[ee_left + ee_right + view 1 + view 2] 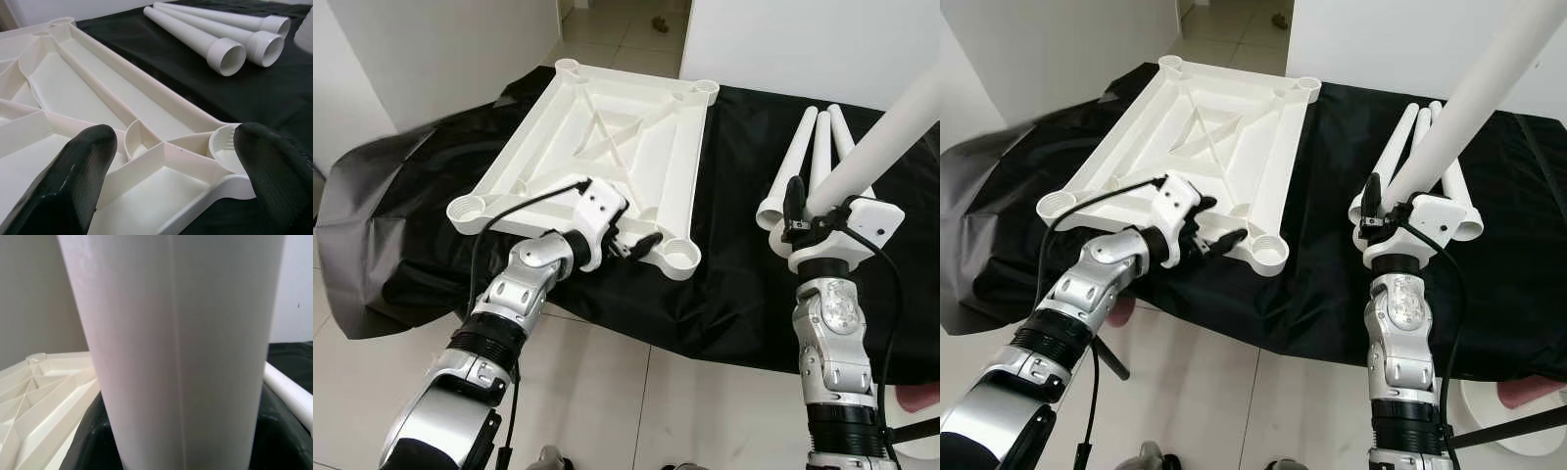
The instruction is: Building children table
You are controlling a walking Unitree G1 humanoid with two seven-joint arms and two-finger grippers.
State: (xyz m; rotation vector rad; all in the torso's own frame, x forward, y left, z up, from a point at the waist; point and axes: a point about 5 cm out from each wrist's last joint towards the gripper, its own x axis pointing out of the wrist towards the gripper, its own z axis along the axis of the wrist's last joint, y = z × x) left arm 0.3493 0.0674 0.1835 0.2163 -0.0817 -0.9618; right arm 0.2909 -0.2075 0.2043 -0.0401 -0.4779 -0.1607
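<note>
Lying upside down on the black cloth (724,294), the white tabletop (607,147) shows its ribbed underside w/ round leg sockets at the four corners, so legs can go in from above. Left gripper (641,245) sits at the near edge beside the near-right corner socket (677,257), fingers spread wide w/ nothing between them; prob there to steady the panel or line up on that socket. Right gripper (800,217) is clamped round one white leg (886,132), held off the cloth and tilted up toward the far right, ready to be carried over to a socket. Three more legs (813,157) lie side by side on the cloth just behind that gripper, threaded open ends facing the robot, close at hand for later. No legs fitted yet, so assembly looks barely begun.
</note>
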